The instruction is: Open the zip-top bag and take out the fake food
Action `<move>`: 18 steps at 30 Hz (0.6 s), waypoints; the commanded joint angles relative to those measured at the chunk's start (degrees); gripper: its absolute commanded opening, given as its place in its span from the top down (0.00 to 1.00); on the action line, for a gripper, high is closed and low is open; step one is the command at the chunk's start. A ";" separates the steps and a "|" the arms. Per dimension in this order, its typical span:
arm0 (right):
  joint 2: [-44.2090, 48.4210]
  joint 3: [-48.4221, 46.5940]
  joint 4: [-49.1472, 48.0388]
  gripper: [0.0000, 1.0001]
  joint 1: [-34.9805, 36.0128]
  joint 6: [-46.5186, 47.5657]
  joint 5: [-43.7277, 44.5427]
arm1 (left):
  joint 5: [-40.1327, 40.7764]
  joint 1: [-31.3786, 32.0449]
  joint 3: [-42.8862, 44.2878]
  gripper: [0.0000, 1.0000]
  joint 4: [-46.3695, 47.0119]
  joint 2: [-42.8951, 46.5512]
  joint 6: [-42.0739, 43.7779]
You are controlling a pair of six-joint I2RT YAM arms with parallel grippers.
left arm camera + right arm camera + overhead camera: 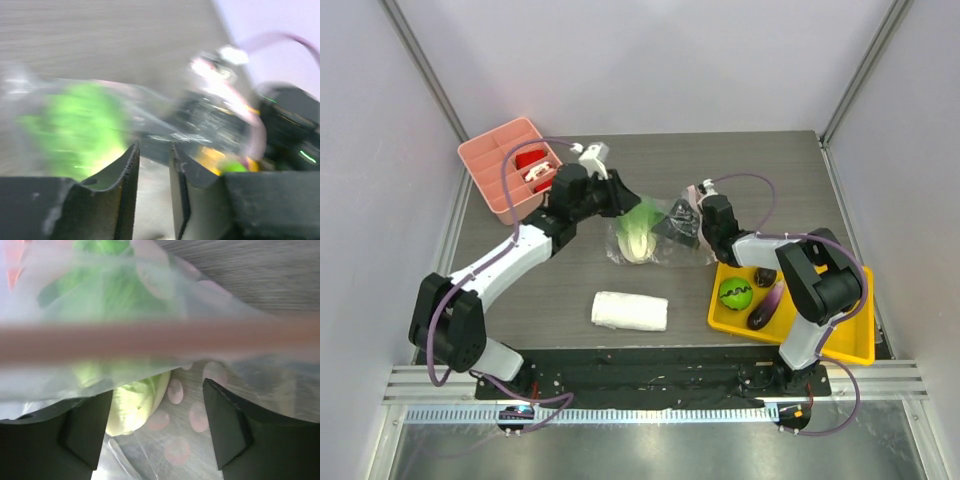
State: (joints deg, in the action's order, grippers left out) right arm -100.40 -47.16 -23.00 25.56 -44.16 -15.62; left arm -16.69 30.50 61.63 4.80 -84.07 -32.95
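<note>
Lying inside zip-top bag (667,250): cabbage (635,240)

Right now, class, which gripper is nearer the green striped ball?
Right. The right gripper is at the bag's edge nearest the ball; the left gripper is beyond the bag.

Top external view: fixed high behind the arm bases, looking down on the whole table (760,160). Left wrist view: raised, very close and blurred, facing across the zip-top bag (665,250) toward the right arm (290,125). Right wrist view: almost against the bag, facing the opposite way. All three share bag and cabbage (638,240).
</note>
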 commanded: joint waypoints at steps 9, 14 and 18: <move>-0.85 -1.89 -6.70 0.01 0.98 4.00 -10.75 | 4.91 -6.51 -0.27 0.82 -2.08 -16.90 0.87; -3.66 -3.73 -7.06 0.00 2.47 4.35 -11.19 | 2.11 -5.89 -1.77 0.84 2.31 -21.04 -0.62; -6.91 -5.58 -7.05 0.00 3.96 2.69 -11.36 | 0.34 -4.49 -4.31 0.85 7.23 -21.22 -2.64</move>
State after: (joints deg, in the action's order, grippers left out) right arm -105.06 -49.52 -26.83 27.70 -41.06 -25.56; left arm -12.73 24.16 60.20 8.36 -104.20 -33.39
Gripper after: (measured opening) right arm 0.993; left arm 0.162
